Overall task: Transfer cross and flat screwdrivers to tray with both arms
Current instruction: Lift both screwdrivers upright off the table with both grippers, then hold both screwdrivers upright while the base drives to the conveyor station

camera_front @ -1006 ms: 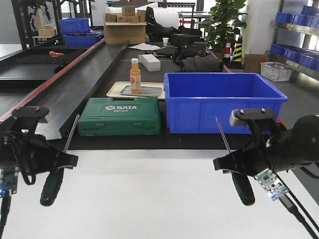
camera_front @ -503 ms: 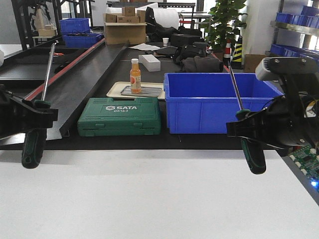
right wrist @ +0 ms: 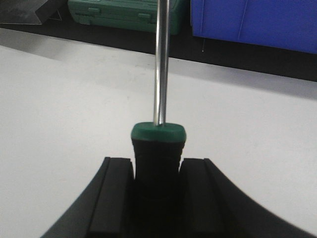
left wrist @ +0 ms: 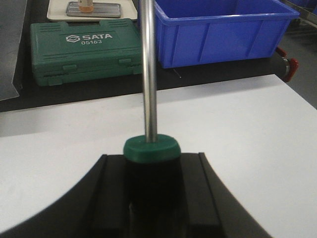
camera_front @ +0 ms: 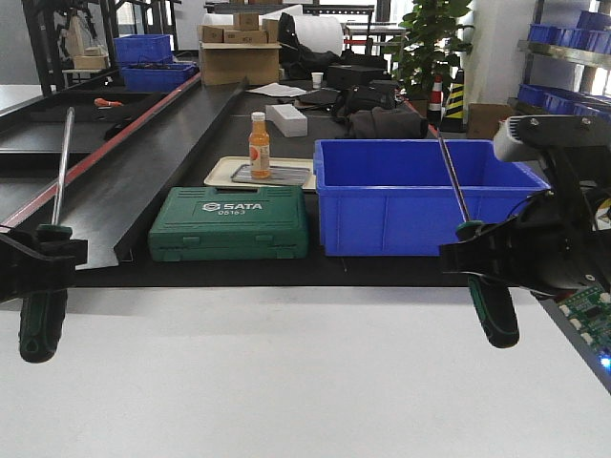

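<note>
Left gripper [camera_front: 43, 265] is clamped shut on the left screwdriver [camera_front: 42, 329], held in the air over the left near edge of the white bench [camera_front: 286, 382]. Handle points down, shaft points up and leans slightly right. Right gripper [camera_front: 482, 262] is clamped on the right screwdriver [camera_front: 496, 315], in the air over the right side of the bench. Its handle is also down, and the shaft leans up-left in front of the blue bin [camera_front: 420, 205]. Both wrist views show the jaws pressed against the black part of each handle, with the green collar just above them. Can't tell cross from flat; the tips are too small. The grey metal tray [camera_front: 291, 174] sits far behind the bench on a cream tray [camera_front: 221, 172], with an orange bottle [camera_front: 259, 143] standing on its left part. The green SATA case [camera_front: 229, 221] lies between the trays and the bench, left of the bin. Both screwdrivers are well apart from the tray.
</note>
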`<state>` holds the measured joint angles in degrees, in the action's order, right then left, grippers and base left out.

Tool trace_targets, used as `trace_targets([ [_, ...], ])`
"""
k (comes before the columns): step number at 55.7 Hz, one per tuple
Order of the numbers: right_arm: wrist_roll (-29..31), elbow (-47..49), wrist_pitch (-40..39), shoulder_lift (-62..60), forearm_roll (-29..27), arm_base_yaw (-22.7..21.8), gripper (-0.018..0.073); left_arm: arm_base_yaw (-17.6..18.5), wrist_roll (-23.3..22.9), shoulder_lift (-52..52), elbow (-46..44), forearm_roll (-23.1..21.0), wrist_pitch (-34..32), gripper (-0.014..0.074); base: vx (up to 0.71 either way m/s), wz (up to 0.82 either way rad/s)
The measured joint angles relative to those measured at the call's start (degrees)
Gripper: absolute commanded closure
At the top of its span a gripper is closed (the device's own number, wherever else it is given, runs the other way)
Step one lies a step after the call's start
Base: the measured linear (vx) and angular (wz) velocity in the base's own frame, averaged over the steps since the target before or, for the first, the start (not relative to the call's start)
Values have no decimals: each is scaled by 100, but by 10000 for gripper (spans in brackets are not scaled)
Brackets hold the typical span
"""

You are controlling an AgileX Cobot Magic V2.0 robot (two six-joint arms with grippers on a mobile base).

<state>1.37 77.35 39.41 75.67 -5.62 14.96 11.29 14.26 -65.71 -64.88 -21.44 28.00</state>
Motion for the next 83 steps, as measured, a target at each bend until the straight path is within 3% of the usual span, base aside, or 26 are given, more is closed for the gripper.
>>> trace_targets([
  [83, 2, 0, 103, 0, 2, 0, 567, 0, 0, -11, 0, 0, 152, 594, -4, 2],
])
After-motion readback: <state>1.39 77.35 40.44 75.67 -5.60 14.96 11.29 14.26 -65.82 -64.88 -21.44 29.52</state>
